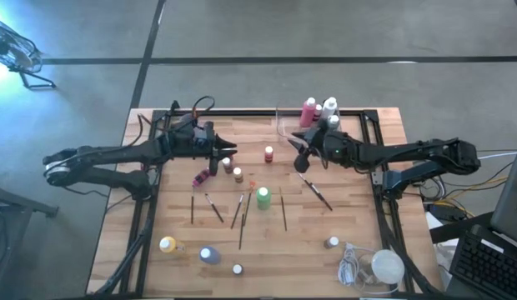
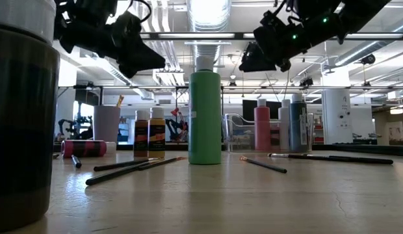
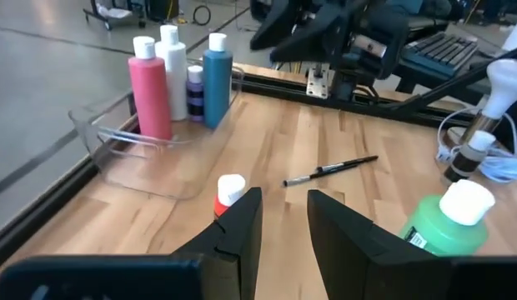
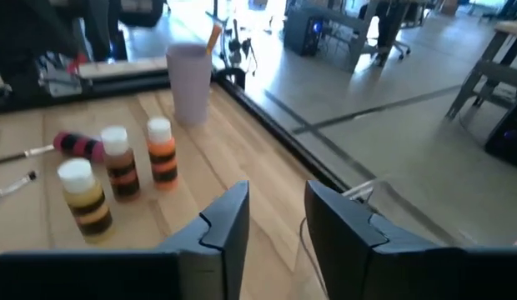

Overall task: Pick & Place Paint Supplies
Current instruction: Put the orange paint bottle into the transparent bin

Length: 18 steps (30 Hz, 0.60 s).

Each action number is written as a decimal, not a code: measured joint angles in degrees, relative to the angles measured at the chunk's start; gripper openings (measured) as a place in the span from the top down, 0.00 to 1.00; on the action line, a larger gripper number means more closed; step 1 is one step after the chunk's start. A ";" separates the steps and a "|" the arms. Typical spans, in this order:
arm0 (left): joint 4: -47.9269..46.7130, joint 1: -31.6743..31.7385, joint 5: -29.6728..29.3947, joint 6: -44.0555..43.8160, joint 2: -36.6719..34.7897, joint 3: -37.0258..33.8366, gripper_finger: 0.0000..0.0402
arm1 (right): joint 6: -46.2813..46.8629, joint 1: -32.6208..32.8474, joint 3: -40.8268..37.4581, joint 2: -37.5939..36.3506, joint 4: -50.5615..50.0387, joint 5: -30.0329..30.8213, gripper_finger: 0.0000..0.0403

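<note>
Nearest the low camera, a dark bottle [image 2: 19,123] looms at the left; no label reads clearly. Pale wood planks form the table [image 1: 267,250], with grey concrete floor around it. At the far edge, a clear plastic tray [image 3: 125,154] holds pink [image 3: 148,92], white [image 3: 173,71] and blue bottles [image 3: 217,79]. A green bottle [image 1: 263,198] and paintbrushes [image 1: 240,218] lie mid-table. Left gripper [image 1: 228,150] and right gripper [image 1: 298,156] hover with fingers slightly parted, pinching nothing.
</note>
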 joint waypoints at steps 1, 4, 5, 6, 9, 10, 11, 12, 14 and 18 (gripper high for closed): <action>-0.02 0.00 -0.31 0.42 -0.10 0.00 0.74 | -0.03 -0.24 0.00 0.88 0.36 -0.25 0.68; -0.04 0.00 -2.33 0.73 -1.13 0.00 0.74 | -1.11 -1.40 -0.02 3.51 2.28 -2.22 0.63; 0.01 0.00 -3.05 0.79 -1.53 0.00 0.74 | -1.31 -2.02 -0.02 4.33 3.56 -4.22 0.62; -0.01 0.00 -3.46 0.89 -2.02 0.00 0.74 | -1.49 -2.68 -0.02 5.13 4.91 -6.75 0.60; -0.07 0.03 -4.22 1.32 -3.52 0.00 0.74 | -0.74 -4.66 0.30 7.47 8.15 -13.98 0.57; -0.07 0.03 -4.24 1.62 -4.05 0.00 0.74 | -0.33 -5.10 0.78 8.33 8.04 -14.94 0.56; -0.24 0.02 -4.24 1.95 -4.63 0.00 0.74 | -0.10 -5.45 1.48 9.26 7.49 -15.06 0.55; -0.67 0.02 -4.24 2.29 -5.13 0.00 0.74 | -0.09 -5.73 2.30 10.24 6.78 -15.07 0.54; -1.60 0.02 -4.24 2.62 -6.06 0.00 0.74 | -0.92 -6.06 4.87 12.37 4.12 -15.11 0.53; -3.46 0.04 -4.28 4.57 -7.38 -0.02 0.74 | -4.62 -6.09 13.91 16.75 -9.87 -15.28 0.51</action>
